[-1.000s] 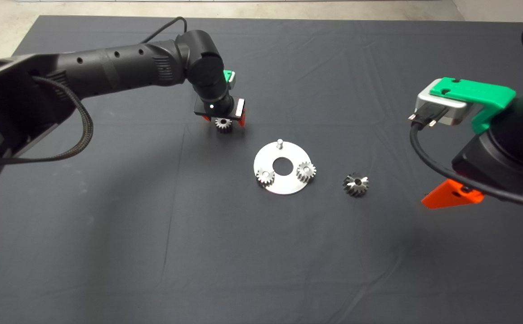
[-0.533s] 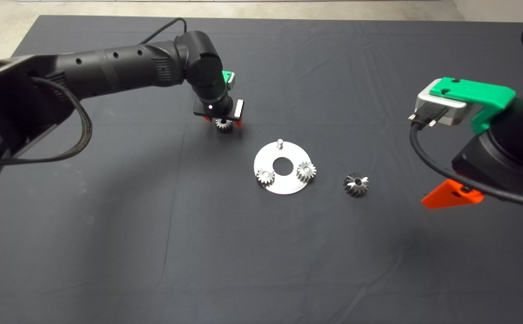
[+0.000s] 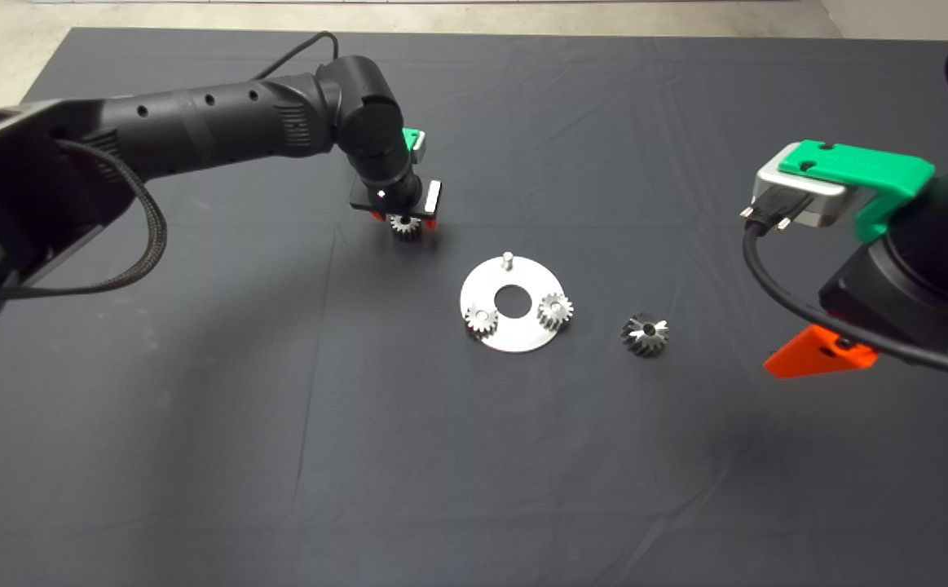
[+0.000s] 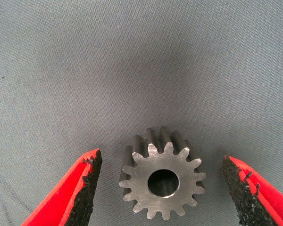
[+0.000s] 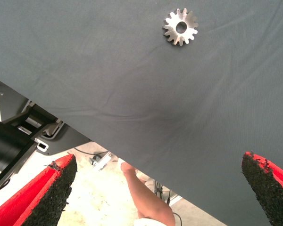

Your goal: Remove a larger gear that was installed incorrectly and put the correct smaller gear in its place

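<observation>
Larger gear: tall dark-flanked steel gear (image 3: 645,334), lying on the mat right of the round silver plate (image 3: 514,336).
Smaller gear: short bright-silver spur gear (image 4: 162,186), flat on the mat, between the left gripper (image 4: 161,190) pads.
Left fingers: spread wide, apparently clear of the teeth.
Free pin (image 3: 507,260): bare.
Method: centre, lower squarely, close across opposite teeth.
Right gripper (image 5: 160,193): idle, fingers wide.
</observation>
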`<state>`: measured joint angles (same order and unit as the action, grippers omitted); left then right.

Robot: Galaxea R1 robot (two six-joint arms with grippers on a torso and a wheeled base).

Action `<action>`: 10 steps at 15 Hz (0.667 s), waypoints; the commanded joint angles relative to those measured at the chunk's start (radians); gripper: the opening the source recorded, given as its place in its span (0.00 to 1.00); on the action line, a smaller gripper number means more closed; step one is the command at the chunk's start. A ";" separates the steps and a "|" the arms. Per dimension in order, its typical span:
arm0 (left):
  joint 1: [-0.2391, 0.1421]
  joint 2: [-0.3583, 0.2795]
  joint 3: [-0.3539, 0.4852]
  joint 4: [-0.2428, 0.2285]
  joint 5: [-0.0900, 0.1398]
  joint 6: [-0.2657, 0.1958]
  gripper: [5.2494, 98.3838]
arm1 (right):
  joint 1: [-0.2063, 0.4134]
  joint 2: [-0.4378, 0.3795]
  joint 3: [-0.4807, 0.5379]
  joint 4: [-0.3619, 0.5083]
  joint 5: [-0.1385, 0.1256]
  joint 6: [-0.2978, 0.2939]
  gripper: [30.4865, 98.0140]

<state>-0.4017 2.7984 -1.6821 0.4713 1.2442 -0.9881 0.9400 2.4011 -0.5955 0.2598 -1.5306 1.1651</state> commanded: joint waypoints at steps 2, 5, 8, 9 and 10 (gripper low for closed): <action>-0.008 0.002 0.001 -0.010 0.001 0.006 0.64 | 0.029 -0.001 0.005 0.035 -0.043 0.005 0.92; -0.008 -0.004 0.000 -0.010 0.001 0.006 0.64 | 0.029 -0.003 0.005 0.035 -0.043 0.005 0.92; -0.008 -0.009 0.001 -0.011 0.002 0.010 0.64 | 0.028 -0.001 0.005 0.034 -0.043 0.005 0.92; -0.008 -0.009 0.000 -0.011 0.003 0.011 0.64 | 0.028 -0.001 0.005 0.033 -0.042 0.005 0.92; -0.008 -0.009 0.000 -0.010 0.003 0.011 0.64 | 0.030 -0.001 0.005 0.034 -0.042 0.005 0.92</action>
<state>-0.4017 2.7926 -1.6819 0.4713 1.2445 -0.9851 0.9400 2.4011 -0.5955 0.2598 -1.5306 1.1651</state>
